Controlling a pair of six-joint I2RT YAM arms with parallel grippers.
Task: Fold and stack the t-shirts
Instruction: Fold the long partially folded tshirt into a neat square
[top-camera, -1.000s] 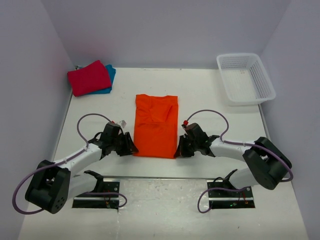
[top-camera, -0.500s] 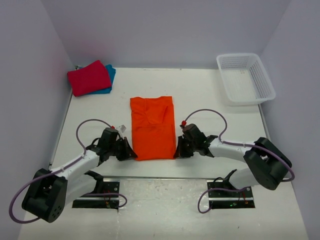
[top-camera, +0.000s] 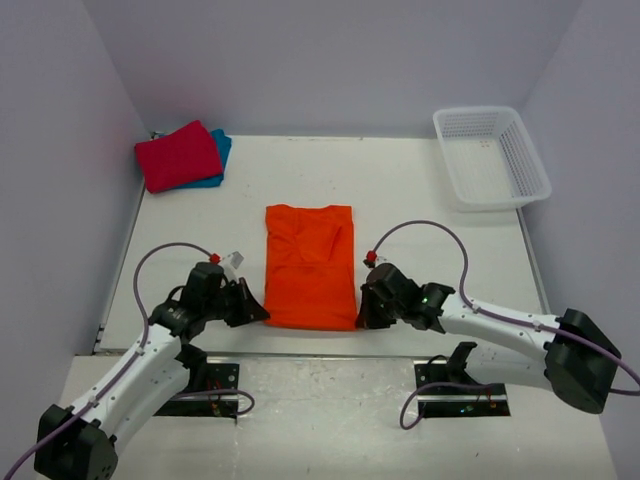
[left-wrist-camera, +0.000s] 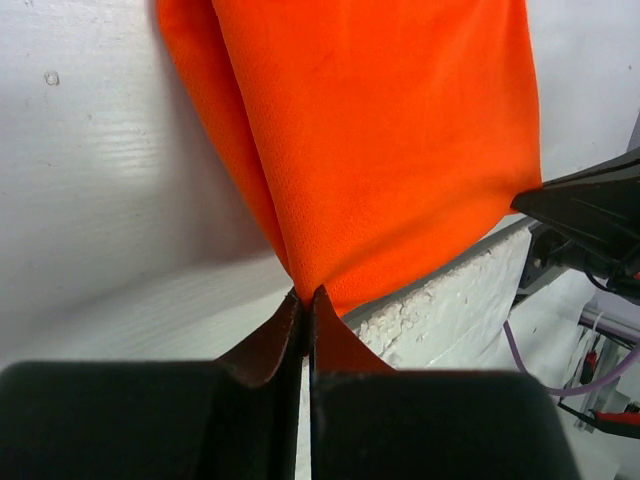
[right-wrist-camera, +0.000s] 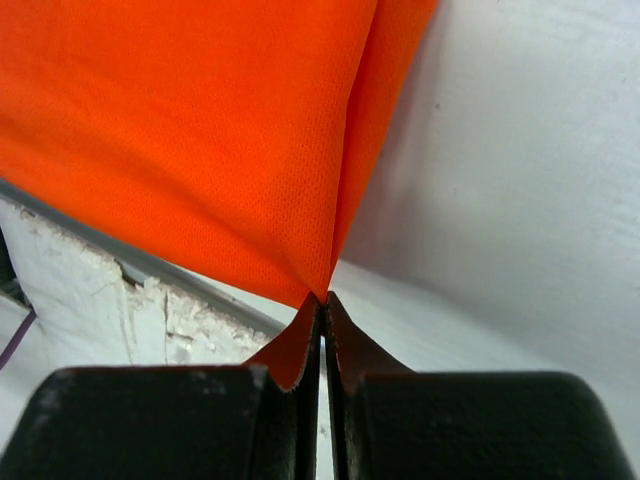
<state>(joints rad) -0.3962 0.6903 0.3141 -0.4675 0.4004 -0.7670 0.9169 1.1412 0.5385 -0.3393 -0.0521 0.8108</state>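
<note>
The orange t-shirt (top-camera: 310, 265) lies folded lengthwise in a narrow strip on the white table (top-camera: 430, 200), with its near hem close to the table's front edge. My left gripper (top-camera: 262, 316) is shut on the near left corner of the orange t-shirt (left-wrist-camera: 380, 150), its tips (left-wrist-camera: 307, 296) pinching the cloth. At the near right corner of the same t-shirt (right-wrist-camera: 200, 140), my right gripper (top-camera: 362, 318) is shut too, tips (right-wrist-camera: 323, 298) together on the fabric. A folded crimson t-shirt (top-camera: 178, 156) rests on a teal one (top-camera: 219, 152) at the far left.
A white lattice basket (top-camera: 491, 156) stands at the far right corner. Pale grey walls close in the table on three sides. The table's rough front edge (left-wrist-camera: 440, 300) runs just below the held hem, with the arm bases and cables (top-camera: 455, 400) beyond it.
The left gripper has shut on the shirt's near left corner. Both arms have drawn back toward the front edge, and the orange t-shirt has slid nearer with them.
</note>
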